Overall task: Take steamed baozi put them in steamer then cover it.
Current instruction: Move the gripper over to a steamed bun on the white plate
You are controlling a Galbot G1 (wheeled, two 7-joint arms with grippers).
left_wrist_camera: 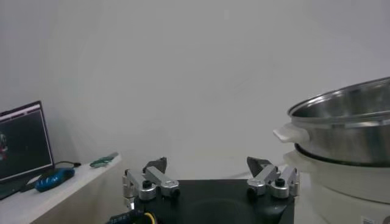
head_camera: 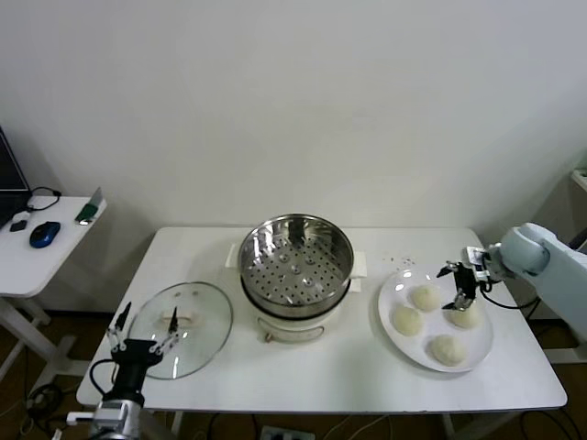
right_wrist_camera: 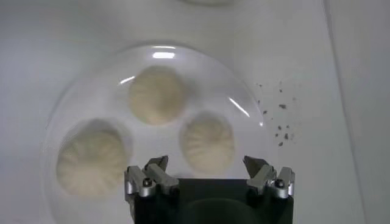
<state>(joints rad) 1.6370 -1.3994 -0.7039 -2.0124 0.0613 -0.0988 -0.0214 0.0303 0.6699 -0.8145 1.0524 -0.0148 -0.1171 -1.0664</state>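
Several cream-white steamed baozi (head_camera: 425, 296) lie on a white plate (head_camera: 392, 298) at the table's right. My right gripper (head_camera: 456, 286) hovers open just above them. In the right wrist view the nearest baozi (right_wrist_camera: 208, 143) sits just ahead of the right gripper (right_wrist_camera: 206, 163), between its spread fingers, untouched; one more (right_wrist_camera: 157, 94) (right_wrist_camera: 92, 163) lies beyond it and another to its left. The steel steamer (head_camera: 295, 266) stands uncovered and empty at the table's middle. The glass cover (head_camera: 183, 328) lies flat at the front left. My left gripper (head_camera: 144, 323) is held open and empty at the cover's near-left edge.
A low side table on the left carries a blue mouse (head_camera: 44, 234) and a laptop (left_wrist_camera: 21, 146). Dark crumbs (head_camera: 401, 261) dot the white table (head_camera: 321, 371) behind the plate. In the left wrist view the steamer (left_wrist_camera: 347, 128) rises on its white base (left_wrist_camera: 341, 182).
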